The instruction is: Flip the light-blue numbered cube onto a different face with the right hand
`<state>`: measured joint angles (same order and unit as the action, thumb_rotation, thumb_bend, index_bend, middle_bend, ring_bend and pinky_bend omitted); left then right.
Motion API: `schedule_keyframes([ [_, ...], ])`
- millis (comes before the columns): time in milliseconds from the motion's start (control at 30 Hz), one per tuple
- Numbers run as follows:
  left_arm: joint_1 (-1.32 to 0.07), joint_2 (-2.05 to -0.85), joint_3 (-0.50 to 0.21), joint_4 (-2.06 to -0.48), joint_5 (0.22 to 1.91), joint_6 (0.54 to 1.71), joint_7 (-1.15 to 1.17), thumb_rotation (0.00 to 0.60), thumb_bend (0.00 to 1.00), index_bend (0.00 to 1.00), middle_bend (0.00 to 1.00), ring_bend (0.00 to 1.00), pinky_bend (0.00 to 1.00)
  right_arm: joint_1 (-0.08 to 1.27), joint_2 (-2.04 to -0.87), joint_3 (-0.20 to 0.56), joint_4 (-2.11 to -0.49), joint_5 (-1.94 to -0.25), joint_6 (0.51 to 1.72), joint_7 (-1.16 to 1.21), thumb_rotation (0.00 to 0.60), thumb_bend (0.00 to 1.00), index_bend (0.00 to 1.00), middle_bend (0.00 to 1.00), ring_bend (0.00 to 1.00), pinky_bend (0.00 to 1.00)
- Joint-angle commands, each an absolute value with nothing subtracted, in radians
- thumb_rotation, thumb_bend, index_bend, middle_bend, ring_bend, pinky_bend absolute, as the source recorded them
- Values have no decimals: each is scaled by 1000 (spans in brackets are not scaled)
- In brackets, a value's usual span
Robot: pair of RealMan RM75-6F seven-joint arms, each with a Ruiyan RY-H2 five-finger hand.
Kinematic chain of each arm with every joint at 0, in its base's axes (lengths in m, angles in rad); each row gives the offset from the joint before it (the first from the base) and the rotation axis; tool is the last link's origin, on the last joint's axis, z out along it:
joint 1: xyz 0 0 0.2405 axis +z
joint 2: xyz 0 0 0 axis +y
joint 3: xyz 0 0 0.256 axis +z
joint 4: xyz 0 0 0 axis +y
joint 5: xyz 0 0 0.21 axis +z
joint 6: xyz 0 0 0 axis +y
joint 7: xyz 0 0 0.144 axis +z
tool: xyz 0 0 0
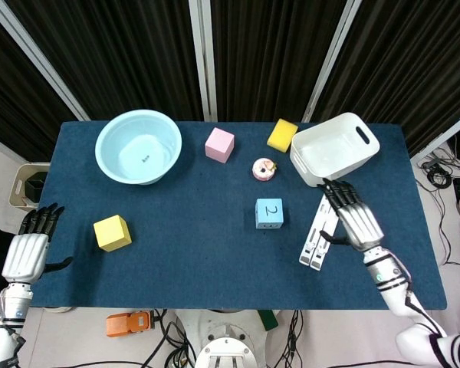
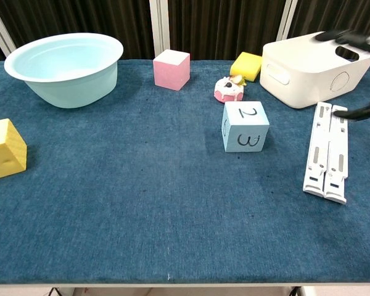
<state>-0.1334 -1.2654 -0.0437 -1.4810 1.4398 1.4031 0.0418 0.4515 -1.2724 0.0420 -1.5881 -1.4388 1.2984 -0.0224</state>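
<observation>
A table [image 1: 215, 261] with a dark blue cloth carries everything. At the far left stands a pale blue bowl [image 1: 138, 146], upright. To its right, along the far side, sit a pink cube [image 1: 219, 145] and a yellow sponge block [image 1: 281, 135], with a white handled bin [image 1: 334, 148] at the far right. A small pink doughnut toy [image 1: 263, 169] lies just near of the sponge. A yellow cube [image 1: 111, 232] rests at the near left. A white folded stand [image 2: 325, 152] lies flat at the right.

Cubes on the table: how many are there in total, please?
3: the light-blue numbered cube near the middle, the pink cube at the back beside the basin, the yellow cube at front left. None seems hidden.
</observation>
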Motion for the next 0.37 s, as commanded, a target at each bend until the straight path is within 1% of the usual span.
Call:
schedule_keyframes([
  [33, -127, -1269, -46, -1479, 1434, 1410, 34, 600, 4, 59, 0, 0, 0, 311, -1150, 24, -1714, -1382, 1437, -101, 599, 328, 0, 0, 0, 2],
  [233, -113, -1271, -47, -1483, 1428, 1429, 27, 600, 4, 59, 0, 0, 0, 189, -1151, -30, -1683, -1422, 1532, -1, 600, 328, 0, 0, 0, 2],
  [367, -109, -1274, -48, -1483, 1432, 1439, 21, 600, 4, 59, 0, 0, 0, 141, -1173, -41, -1644, -1459, 1581, 57, 600, 328, 0, 0, 0, 2],
])
